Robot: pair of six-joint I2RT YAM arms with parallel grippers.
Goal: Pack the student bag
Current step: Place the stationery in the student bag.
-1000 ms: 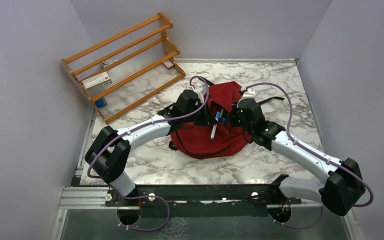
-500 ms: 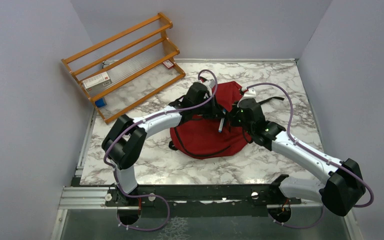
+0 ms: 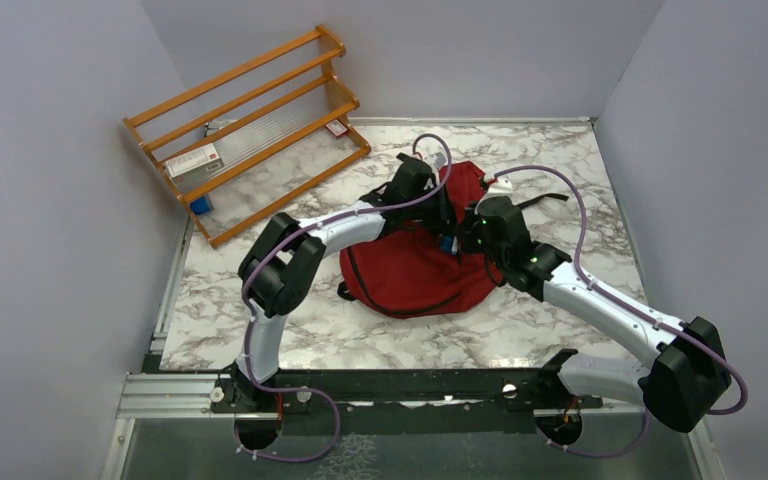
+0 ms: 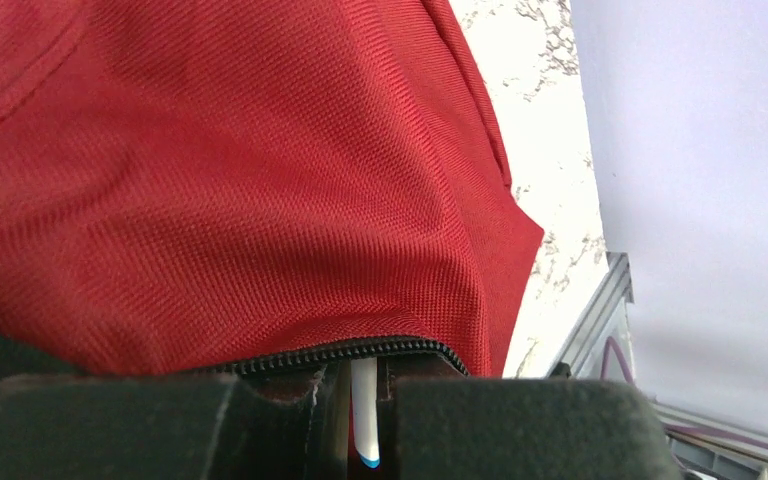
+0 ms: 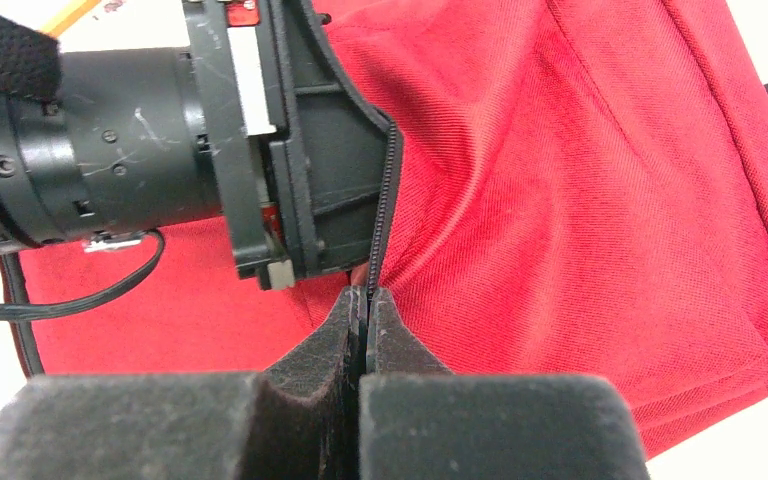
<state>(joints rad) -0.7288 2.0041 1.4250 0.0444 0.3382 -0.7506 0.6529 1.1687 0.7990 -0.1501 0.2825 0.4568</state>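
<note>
The student bag [image 3: 410, 280], dark red with black zipper trim, lies mid-table. My left gripper [image 3: 442, 230] reaches over its top and is shut on a white pen with a blue end [image 4: 364, 405]. The pen's far part runs under the zipper edge [image 4: 360, 351] into the bag [image 4: 260, 180] and is hidden there. My right gripper [image 3: 460, 240] sits just right of the left one. In the right wrist view it [image 5: 364, 300] is shut on the black zipper edge [image 5: 385, 200] of the bag [image 5: 580, 200], holding it up beside the left gripper's body [image 5: 300, 150].
A wooden rack [image 3: 250, 120] lies tilted at the back left with small boxes [image 3: 193, 160] on it. A black strap [image 3: 545, 200] trails from the bag's right side. Grey walls close in on three sides.
My left arm has swung forward and to the right, carrying the pen from over the bag's front to the opening beside the right gripper. The pen is now mostly hidden. The right arm has not moved.
</note>
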